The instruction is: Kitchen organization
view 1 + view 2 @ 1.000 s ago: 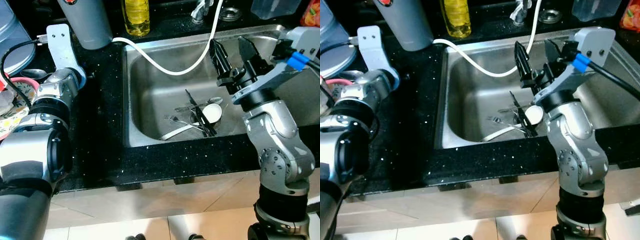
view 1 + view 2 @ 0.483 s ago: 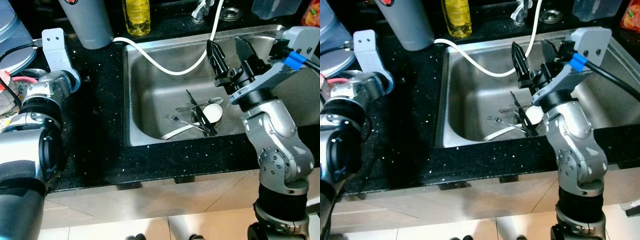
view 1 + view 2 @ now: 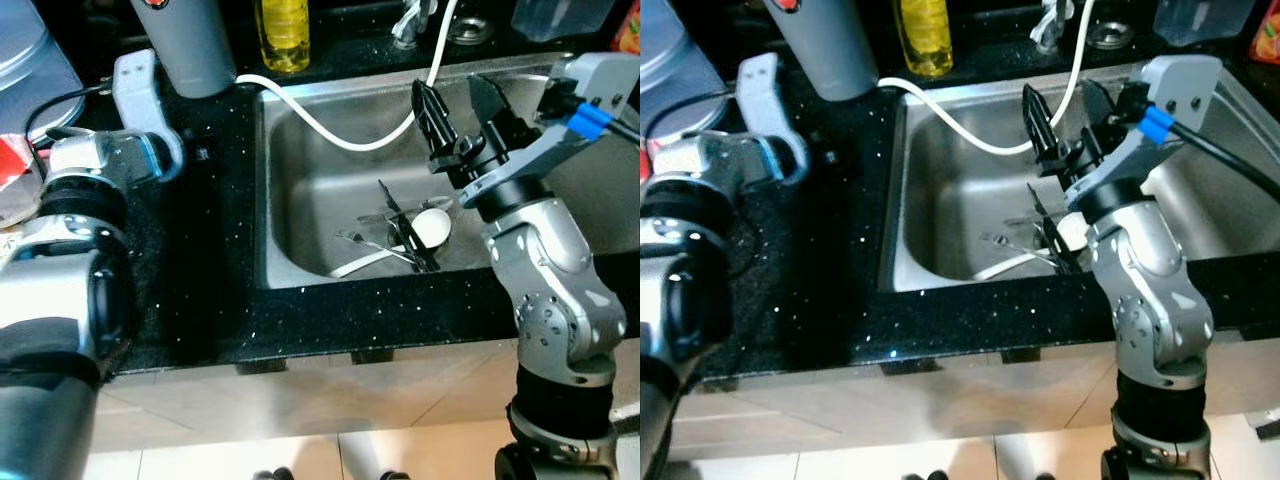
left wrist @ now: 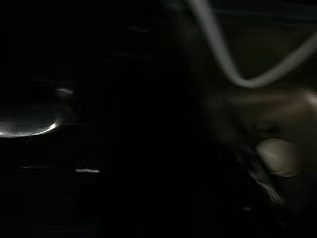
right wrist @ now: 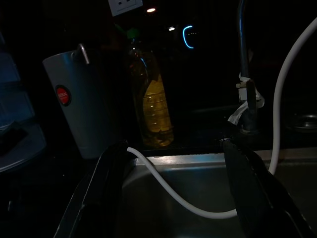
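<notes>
A pile of cutlery [image 3: 400,225] lies at the bottom of the steel sink [image 3: 310,180]: forks, dark-handled utensils and a white round spoon [image 3: 432,228]. My right gripper [image 3: 448,85] hangs open over the sink's right half, above the cutlery, with nothing between its fingers. In the right wrist view the two fingers [image 5: 106,198] frame the white hose [image 5: 168,191] and the sink's back rim. My left arm [image 3: 100,170] lies over the black counter left of the sink. The left wrist view is very dark, showing the hose [image 4: 218,49] and a pale round shape [image 4: 277,156].
A white hose [image 3: 330,135] runs from the tap [image 3: 410,25] across the sink's back. A grey jug [image 3: 190,45] and a yellow oil bottle [image 3: 283,35] stand behind the sink. A clear container [image 3: 555,15] is at the back right, and a clear tub [image 3: 30,60] at the far left.
My left arm has moved right across the counter toward the sink. The right gripper has edged slightly left and stays open. The view has shifted a little.
</notes>
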Tool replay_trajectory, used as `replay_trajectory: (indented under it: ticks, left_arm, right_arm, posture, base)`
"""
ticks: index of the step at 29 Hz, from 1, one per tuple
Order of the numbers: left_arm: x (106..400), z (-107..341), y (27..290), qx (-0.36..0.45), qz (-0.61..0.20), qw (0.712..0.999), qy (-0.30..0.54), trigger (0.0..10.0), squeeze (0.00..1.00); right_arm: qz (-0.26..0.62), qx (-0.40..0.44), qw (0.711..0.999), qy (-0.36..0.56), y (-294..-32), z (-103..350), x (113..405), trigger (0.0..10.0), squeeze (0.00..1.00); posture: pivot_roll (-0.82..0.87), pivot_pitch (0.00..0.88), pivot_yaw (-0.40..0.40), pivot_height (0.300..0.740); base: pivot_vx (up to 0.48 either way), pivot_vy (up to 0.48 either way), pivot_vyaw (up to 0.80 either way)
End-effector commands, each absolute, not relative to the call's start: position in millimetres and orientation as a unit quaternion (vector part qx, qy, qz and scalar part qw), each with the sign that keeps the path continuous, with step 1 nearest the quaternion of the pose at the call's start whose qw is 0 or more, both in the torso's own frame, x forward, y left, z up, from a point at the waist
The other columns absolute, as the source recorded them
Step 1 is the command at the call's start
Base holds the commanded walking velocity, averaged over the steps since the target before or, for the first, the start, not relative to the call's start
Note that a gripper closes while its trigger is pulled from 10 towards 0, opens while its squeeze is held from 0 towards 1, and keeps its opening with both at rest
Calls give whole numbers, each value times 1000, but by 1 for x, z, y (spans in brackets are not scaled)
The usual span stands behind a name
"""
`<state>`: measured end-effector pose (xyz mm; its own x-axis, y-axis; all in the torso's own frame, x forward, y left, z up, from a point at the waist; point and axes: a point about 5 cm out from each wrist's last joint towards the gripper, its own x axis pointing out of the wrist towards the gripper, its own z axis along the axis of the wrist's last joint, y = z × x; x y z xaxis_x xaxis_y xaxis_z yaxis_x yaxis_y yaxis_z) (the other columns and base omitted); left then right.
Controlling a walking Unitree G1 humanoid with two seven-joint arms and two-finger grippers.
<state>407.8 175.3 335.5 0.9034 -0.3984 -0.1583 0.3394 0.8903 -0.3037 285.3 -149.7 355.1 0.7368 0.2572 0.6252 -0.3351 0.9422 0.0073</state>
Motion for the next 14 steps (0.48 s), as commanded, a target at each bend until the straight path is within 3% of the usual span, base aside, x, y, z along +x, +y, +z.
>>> replay_trajectory:
  ticks: [1,7,8,11,12,14]
  left_arm:
    - [403,297,161,-147,-218,944,198,10000,0]
    - [392,296,143,-145,-265,932,199,10000,0]
    - [383,307,129,-129,-310,931,144,10000,0]
    - [377,321,122,-107,-331,935,69,10000,0]
    - [373,336,124,-68,-302,951,-20,10000,0]
    - [372,341,126,-45,-280,957,-55,10000,0]
  right_arm:
    - [173,57,924,-337,-145,358,283,10000,0]
    - [175,56,923,-339,-145,359,284,10000,0]
    - [175,55,921,-343,-146,360,285,10000,0]
    - [175,54,920,-346,-146,361,284,10000,0]
    - [173,54,919,-350,-147,362,285,10000,0]
    - [169,55,919,-352,-147,362,285,10000,0]
  posture:
    - [-91,285,120,740]
    - [-94,270,116,740]
    - [-96,255,115,740]
    - [-98,248,116,740]
    - [-103,236,114,740]
    - [-104,227,113,740]
  base:
    - [0,0,0]
    - [0,0,0]
    - [0,0,0]
    - [0,0,0]
    - [0,0,0]
    - [0,0,0]
